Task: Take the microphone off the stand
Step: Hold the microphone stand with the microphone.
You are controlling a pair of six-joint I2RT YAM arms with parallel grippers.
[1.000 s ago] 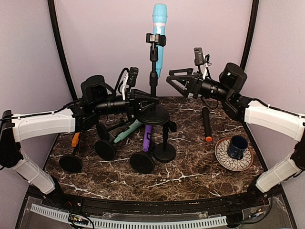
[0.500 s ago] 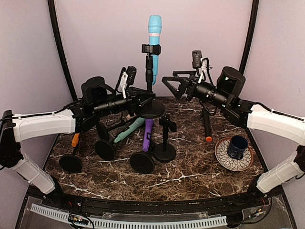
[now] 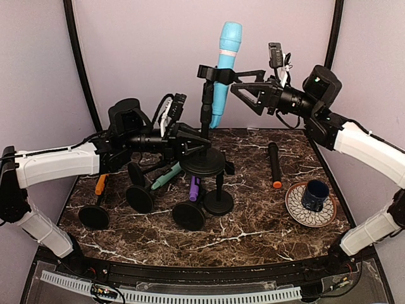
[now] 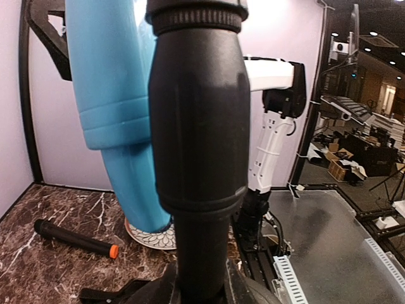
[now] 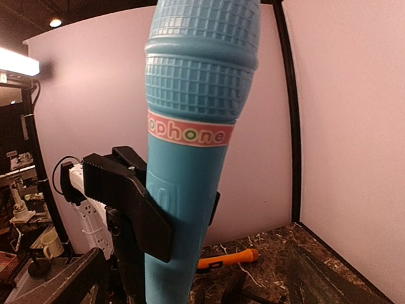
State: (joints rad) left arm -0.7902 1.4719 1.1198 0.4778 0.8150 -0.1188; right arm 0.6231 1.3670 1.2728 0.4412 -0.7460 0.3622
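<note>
Holding the stand [image 3: 205,111] low on its pole in the left gripper [image 3: 192,140], with jaws closed on the black tube just above the round base, apparently hanging clear of the heap of other stands [image 3: 140,197] on the marble table [image 3: 253,234]. Carrying the microphone [image 3: 223,66] high in the spring clip [image 3: 212,73] at the pole's top, head up and leaning to the right. Flanking its blue body near the clip with the right gripper [image 3: 233,81], spread wide and, as far as can be told, touching nothing.

Risking, from here, a close too near the clip: would pinch clip and body together and drag the whole stand along instead of freeing the microphone. Could also twist the pole in the left grip if pulled sideways rather than along the body, being held at one low point with a heavy-looking disc below. Might squirt out of hard jaws if squeezed on the taper, being smooth plastic.

Showing a pale blue moulded shell: gridded dome head, pink lettered band beneath, body narrowing downward. Matt black clip, blocky and angular; smooth swollen collar [image 4: 199,107] on the pole; veined, glossy brown stone underneath.
</note>
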